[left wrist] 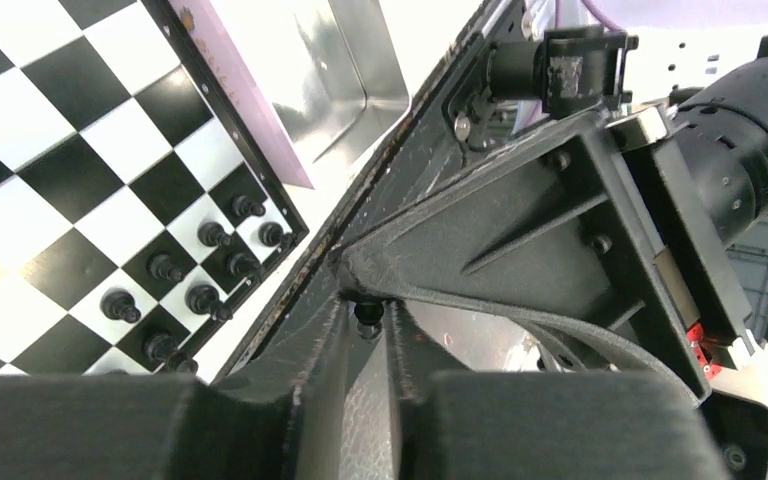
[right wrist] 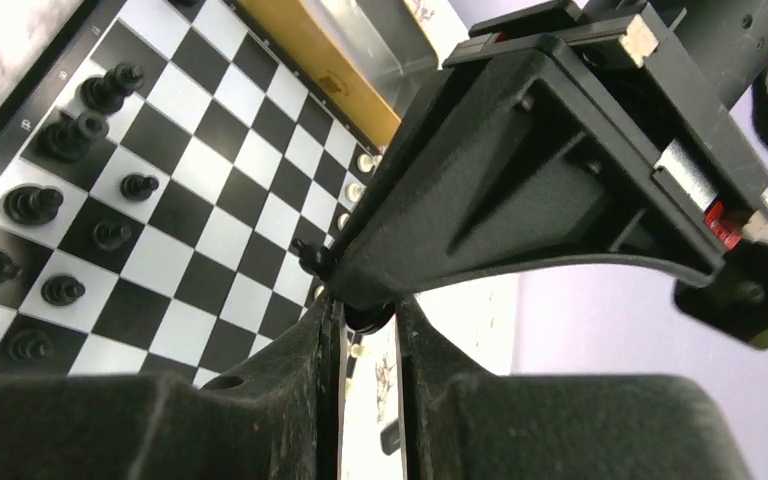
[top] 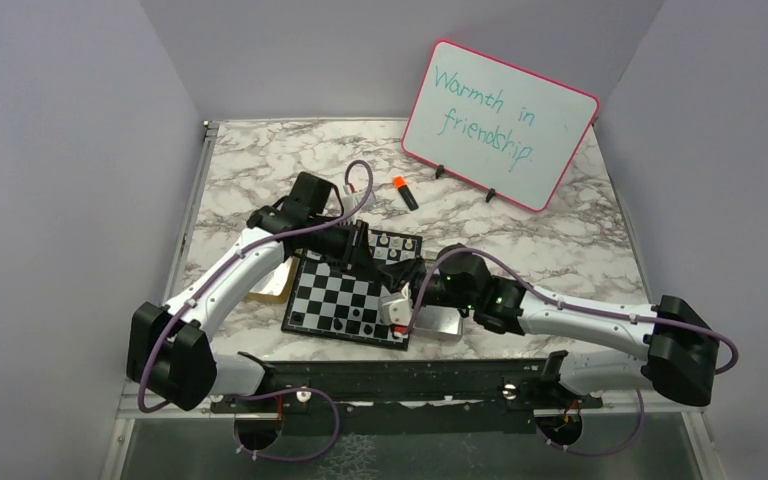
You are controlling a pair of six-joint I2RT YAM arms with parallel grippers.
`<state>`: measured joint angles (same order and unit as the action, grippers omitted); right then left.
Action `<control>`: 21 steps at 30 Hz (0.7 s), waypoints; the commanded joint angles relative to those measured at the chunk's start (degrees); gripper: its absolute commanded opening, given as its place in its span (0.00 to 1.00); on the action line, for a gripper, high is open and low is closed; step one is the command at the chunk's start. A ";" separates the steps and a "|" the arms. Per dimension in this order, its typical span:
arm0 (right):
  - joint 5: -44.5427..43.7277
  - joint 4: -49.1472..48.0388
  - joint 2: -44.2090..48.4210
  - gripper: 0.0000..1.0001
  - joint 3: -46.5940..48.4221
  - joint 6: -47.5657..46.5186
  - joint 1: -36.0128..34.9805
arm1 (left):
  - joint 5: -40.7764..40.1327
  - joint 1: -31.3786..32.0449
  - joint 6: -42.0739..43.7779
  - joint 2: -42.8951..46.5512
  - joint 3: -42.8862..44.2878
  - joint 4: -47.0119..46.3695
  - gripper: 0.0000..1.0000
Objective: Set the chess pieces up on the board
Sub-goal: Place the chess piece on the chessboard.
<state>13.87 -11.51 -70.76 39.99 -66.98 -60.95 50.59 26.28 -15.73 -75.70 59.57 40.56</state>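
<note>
I have the board (top: 332, 292) lying flat mid-table, turned slightly askew: a small square of black and silvery-white checks inside a thin black rim. Along its right edge the black chess pieces (right wrist: 70, 190) stand upright in two rows, one to a square. A few pale pieces (right wrist: 358, 165) stand at another edge, mostly hidden.

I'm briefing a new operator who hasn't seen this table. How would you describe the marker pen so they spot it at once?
Find the pink-framed whiteboard propped at the far right of the marble table. Just in front of its left corner, beyond the chessboard, lies the marker pen. It is a short black stick with a bright orange cap; nothing near it is orange.
</note>
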 commanded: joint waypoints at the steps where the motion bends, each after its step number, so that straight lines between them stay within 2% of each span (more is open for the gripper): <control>1: -1.57 -7.78 1.77 0.05 -1.30 17.47 -0.49 | -7.71 -0.04 -1.76 2.90 6.00 -2.62 0.24; 4: -9.59 -12.45 2.19 0.04 -0.50 34.03 -0.49 | -15.50 -0.51 -3.43 5.37 8.12 -2.86 0.30; 8: -15.24 -13.14 2.03 0.04 1.31 46.84 -0.49 | -22.39 -0.86 -6.95 8.84 8.98 -4.68 0.38; 12: -16.87 -19.54 2.04 0.04 -0.02 60.44 -0.49 | -23.71 -0.88 -9.41 11.78 8.13 -8.03 0.39; 16: -20.17 -21.05 1.00 0.03 0.99 73.41 -0.49 | -24.73 -0.88 -11.65 14.67 6.44 -11.30 0.40; 21: -21.66 -21.00 -0.31 0.03 2.73 80.27 -0.49 | -20.13 -0.88 -11.99 14.76 5.13 -13.19 0.40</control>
<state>-4.21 -29.12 -70.11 40.23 2.20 -61.12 28.64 25.52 -26.00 -61.30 66.39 31.03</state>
